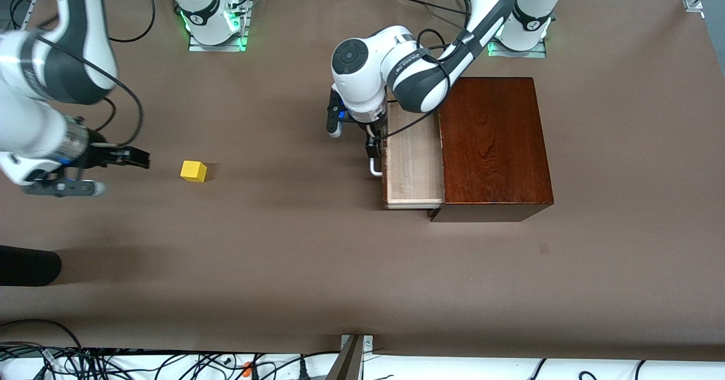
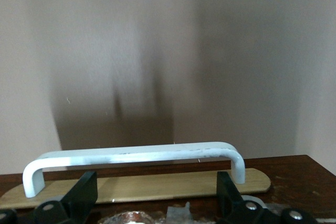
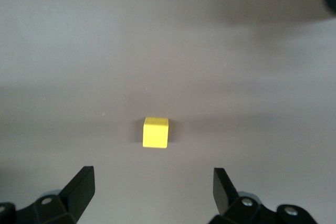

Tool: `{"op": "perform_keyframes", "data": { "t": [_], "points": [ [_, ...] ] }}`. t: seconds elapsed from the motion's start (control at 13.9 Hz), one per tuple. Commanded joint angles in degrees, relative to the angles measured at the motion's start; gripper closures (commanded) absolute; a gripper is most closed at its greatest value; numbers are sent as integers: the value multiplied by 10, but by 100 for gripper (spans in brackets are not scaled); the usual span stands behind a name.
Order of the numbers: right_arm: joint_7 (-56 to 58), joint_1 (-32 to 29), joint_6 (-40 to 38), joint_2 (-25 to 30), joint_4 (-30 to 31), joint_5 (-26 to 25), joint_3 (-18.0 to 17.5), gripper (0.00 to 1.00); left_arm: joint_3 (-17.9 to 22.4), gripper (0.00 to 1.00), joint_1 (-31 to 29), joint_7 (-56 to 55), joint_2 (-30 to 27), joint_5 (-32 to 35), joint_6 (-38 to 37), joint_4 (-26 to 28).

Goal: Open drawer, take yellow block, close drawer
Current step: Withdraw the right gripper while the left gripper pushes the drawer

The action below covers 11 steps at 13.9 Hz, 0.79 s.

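Drawer (image 1: 412, 159) stands pulled out of the dark reddish-brown wooden box (image 1: 493, 142) toward the right arm's end of the table; its pale wood inside shows, but the part under the left arm's wrist is covered, so contents there cannot be checked. What shows of the tray looks bare. White handle (image 2: 131, 157) is mostly hidden in the front view, only its lower curve peeking out; the left wrist view shows it whole, a U-shaped bar on a pale backing strip. Left gripper (image 1: 371, 145) sits at the handle, fingers (image 2: 84, 195) spread wide along the bar, not touching it.

Yellow block (image 1: 193, 171) rests on the brown table (image 1: 283, 255), well apart from the drawer, toward the right arm's end. Small bright cube, clean edges, upright. Right gripper (image 1: 133, 157) hangs high up, some way short of it, jaws wide, holding nothing. Right arm is partly cut off at the frame edge.
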State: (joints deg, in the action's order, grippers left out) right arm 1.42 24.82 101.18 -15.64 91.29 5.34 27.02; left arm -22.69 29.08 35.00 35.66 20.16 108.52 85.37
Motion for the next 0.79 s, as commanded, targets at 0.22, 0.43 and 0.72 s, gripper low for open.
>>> {"op": "perform_keyframes", "data": {
  "t": [0.22, 0.43, 0.72],
  "points": [
    [15, -4, -151, -10, -145, -2, 29, 0, 1, 0, -33, 16, -22, 16, -73, 5],
    [12, -5, -177, -9, -146, 1, 46, 0, 2, 0, -40, 16, -30, 16, -99, 9],
    [13, -55, -173, 16, -117, -4, -8, 0, 2, 0, -51, 10, -42, 16, -103, 40]
  ]
}}
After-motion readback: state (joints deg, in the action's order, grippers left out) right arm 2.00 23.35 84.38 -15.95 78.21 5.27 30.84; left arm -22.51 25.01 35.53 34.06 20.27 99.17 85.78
